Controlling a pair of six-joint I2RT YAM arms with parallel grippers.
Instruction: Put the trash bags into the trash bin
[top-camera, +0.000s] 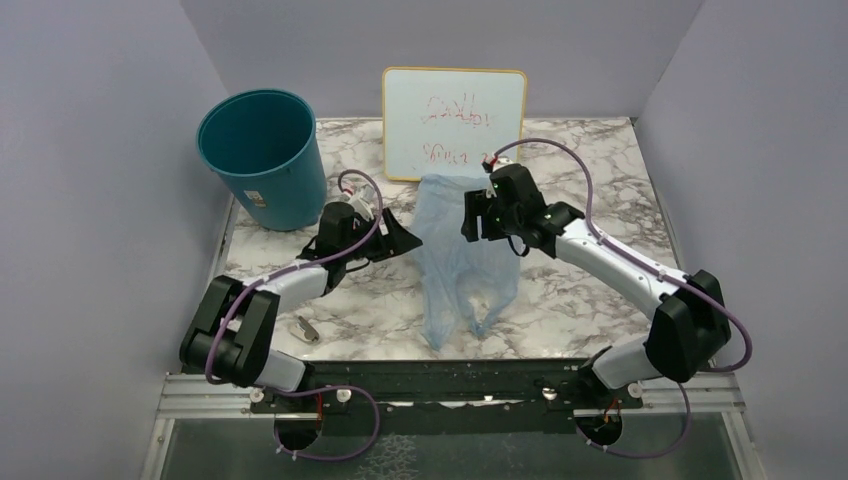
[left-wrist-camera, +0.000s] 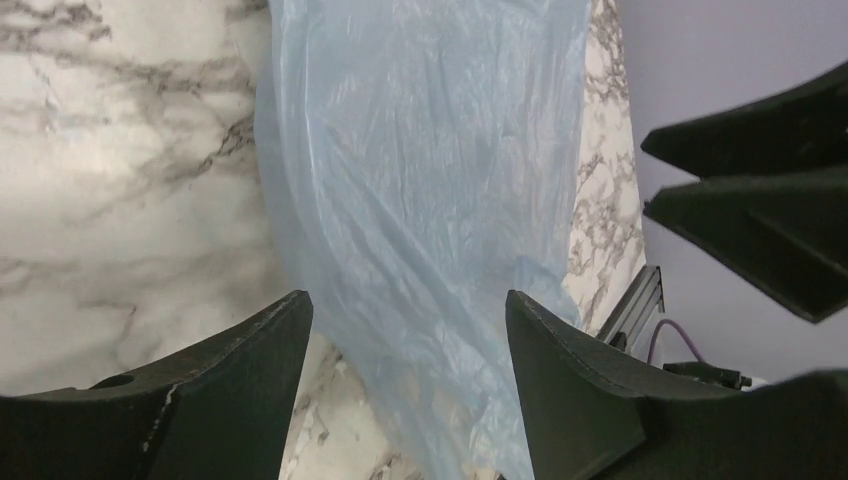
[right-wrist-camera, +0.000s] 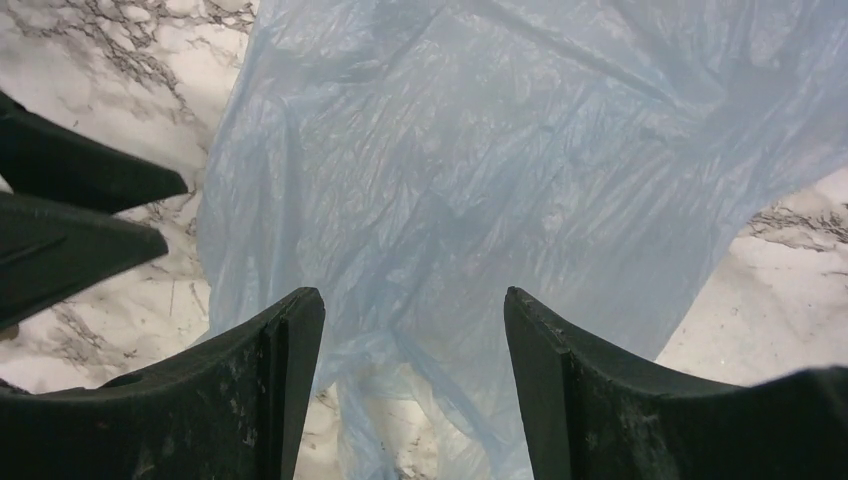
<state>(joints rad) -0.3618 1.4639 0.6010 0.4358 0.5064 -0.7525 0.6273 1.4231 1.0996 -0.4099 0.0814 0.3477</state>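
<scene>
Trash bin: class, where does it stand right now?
In the top view, the trash bin stands upright at the table's far left corner, left of the whiteboard, beyond the left pincer.

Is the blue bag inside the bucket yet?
Not yet. The trash bag lies spread flat on the marble table, between both arms; the trash bin stands apart, at the far left.

Both my arms reach inward; left gripper (top-camera: 400, 238) and right gripper (top-camera: 474, 212) face each other, jaws spread wide.
</scene>
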